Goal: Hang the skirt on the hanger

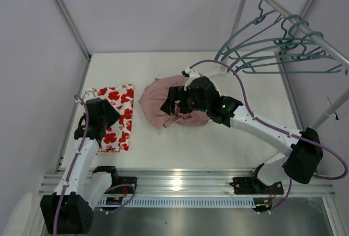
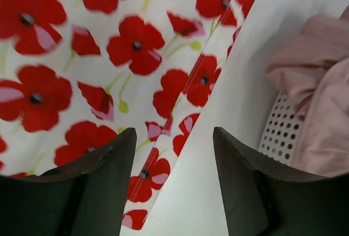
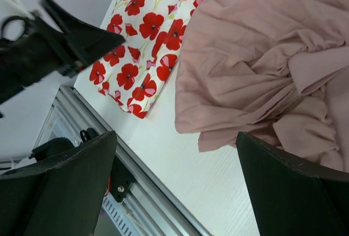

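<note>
Left on the table [image 1: 218, 149], one skirt [image 1: 117, 110] lies flat, white with red poppies; my left gripper [image 2: 174, 138] hangs open over its zipped edge, holding nothing. Beside it sits one bunched pink garment [image 1: 161, 105], under my right gripper [image 3: 174, 143], which is spread wide and empty. Only the overhead view shows the hangers [image 1: 283, 56], far right, overlapping too much for me to count.

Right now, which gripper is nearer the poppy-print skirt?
Left. The left gripper hovers directly over the skirt's edge; the right gripper is over the pink garment, beside the skirt.
</note>
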`<state>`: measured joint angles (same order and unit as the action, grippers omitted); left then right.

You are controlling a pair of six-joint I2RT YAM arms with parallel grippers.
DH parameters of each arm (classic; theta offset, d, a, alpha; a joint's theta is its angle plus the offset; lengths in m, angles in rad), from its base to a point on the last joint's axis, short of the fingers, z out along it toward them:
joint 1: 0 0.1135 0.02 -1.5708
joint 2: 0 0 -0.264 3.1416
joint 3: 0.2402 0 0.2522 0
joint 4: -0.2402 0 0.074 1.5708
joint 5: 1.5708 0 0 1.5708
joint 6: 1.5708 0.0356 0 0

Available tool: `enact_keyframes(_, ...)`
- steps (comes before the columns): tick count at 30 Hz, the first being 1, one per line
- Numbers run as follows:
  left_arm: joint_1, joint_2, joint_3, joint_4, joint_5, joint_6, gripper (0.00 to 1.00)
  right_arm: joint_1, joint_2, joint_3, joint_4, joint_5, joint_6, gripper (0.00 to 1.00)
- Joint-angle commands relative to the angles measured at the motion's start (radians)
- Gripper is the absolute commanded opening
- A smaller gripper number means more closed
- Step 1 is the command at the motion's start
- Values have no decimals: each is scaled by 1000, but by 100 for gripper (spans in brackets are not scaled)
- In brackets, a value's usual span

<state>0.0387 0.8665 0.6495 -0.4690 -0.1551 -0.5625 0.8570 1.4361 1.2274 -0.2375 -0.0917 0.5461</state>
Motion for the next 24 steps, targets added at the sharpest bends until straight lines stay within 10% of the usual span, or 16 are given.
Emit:
enact_keyframes(1,-110,44,-83,95,-40,-203,63,25,-71,-31,-8,49,21,99)
enact_keyframes(8,-163,187,-157,66,-210,-413,58,63,-164,-83,-52,170,58,99)
enact_keyframes(17,-197,229,-295,231,-90,-456,22,63,-189,-109,-88,225,69,99)
enact_keyframes(24,-270,189,-271,191,-96,-439,18,63,-155,-92,-88,213,58,99)
